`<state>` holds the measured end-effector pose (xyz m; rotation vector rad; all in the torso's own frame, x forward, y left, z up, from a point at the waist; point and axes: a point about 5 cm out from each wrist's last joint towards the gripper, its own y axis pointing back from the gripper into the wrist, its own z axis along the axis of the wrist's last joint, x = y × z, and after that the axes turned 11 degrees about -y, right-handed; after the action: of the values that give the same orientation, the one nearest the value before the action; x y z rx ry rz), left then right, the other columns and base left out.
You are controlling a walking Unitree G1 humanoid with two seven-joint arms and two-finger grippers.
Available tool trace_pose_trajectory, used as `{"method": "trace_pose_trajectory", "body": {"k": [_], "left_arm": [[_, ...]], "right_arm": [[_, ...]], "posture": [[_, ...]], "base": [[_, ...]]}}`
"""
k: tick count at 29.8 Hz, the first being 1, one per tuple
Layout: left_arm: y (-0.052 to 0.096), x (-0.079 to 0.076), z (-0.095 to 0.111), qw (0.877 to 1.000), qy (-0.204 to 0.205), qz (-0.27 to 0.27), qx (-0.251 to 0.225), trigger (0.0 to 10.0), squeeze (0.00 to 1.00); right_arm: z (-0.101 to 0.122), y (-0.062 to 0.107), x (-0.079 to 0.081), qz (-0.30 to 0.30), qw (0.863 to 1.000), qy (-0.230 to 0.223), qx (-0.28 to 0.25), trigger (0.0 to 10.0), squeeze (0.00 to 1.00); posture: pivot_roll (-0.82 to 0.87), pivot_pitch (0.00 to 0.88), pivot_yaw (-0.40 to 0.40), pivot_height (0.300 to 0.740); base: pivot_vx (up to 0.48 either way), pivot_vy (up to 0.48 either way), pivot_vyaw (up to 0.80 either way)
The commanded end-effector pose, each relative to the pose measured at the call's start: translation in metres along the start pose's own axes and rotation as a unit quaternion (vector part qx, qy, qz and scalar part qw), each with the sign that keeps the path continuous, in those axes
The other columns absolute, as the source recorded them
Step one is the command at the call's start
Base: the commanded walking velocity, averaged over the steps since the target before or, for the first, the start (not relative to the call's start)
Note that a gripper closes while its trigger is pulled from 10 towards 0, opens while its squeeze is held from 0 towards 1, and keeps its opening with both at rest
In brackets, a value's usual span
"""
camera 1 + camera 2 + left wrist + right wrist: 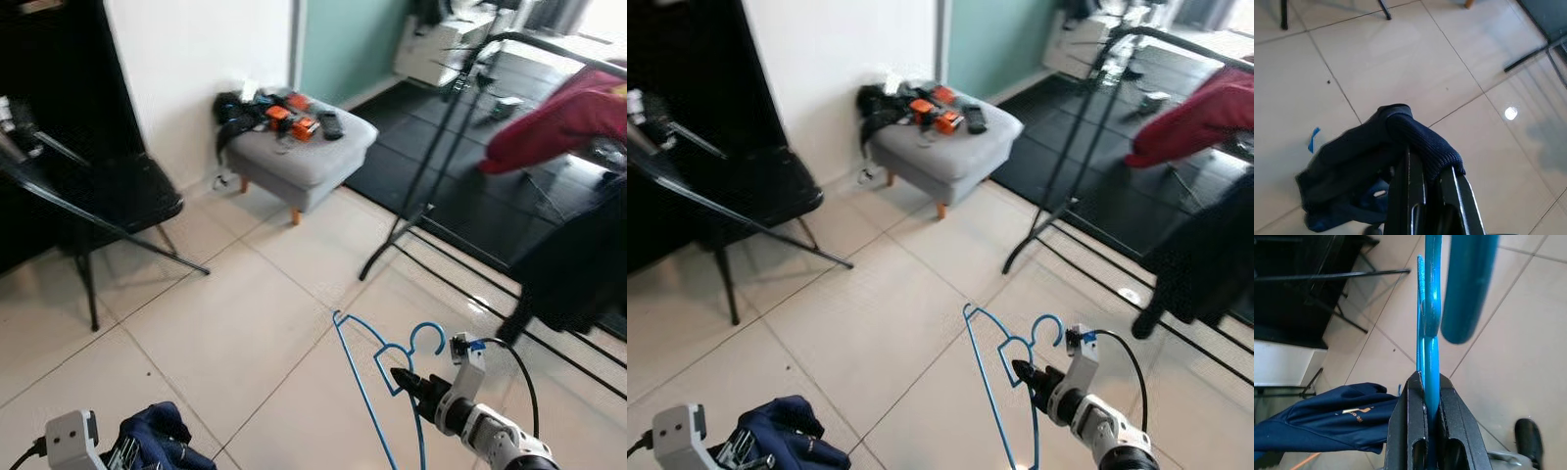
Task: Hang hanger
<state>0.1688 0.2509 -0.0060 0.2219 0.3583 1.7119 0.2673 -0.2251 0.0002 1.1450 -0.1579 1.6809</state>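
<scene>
Ideally, carry the thin blue wire hanger [377, 367] level toward the black clothes rail [549, 47] at one o'clock, hook leading. Slender, glossy, open-framed; low at five o'clock, pinched between the closed fingers of the right gripper [402, 379]. Left gripper [1422, 178] at seven o'clock, clamped on a navy garment [1371, 156].

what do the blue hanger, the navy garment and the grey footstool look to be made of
Blue hanger, shut in the right gripper: thin rod with a glossy blue coat, likely coated wire or plastic. Navy garment, shut in the left gripper: soft cloth with a ribbed knit cuff. Grey footstool: matte woven-looking upholstery over padding, on small legs that look like wood.
</scene>
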Motion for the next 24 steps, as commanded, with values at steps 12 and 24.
{"method": "trace_pose_trajectory", "body": {"k": [12, 24], "left_arm": [[-0.041, -0.011, 0.185, 0.97, -0.107, 0.011, -0.217, 10.0, 0.0], [-0.045, -0.036, 0.298, 0.953, -0.074, 0.055, -0.289, 10.0, 0.0]], "right_arm": [[0.061, -0.012, 0.1, 0.197, 0.909, 0.361, 0.071, 10.0, 0.0], [0.11, 0.047, 0.178, 0.323, 0.77, 0.534, 0.13, 10.0, 0.0]], "posture": [[-0.06, 0.078, -0.053, 0.74], [-0.08, 0.035, -0.043, 0.74]], "base": [[0.0, 0.0, -0.52], [0.0, 0.0, 0.0]]}}
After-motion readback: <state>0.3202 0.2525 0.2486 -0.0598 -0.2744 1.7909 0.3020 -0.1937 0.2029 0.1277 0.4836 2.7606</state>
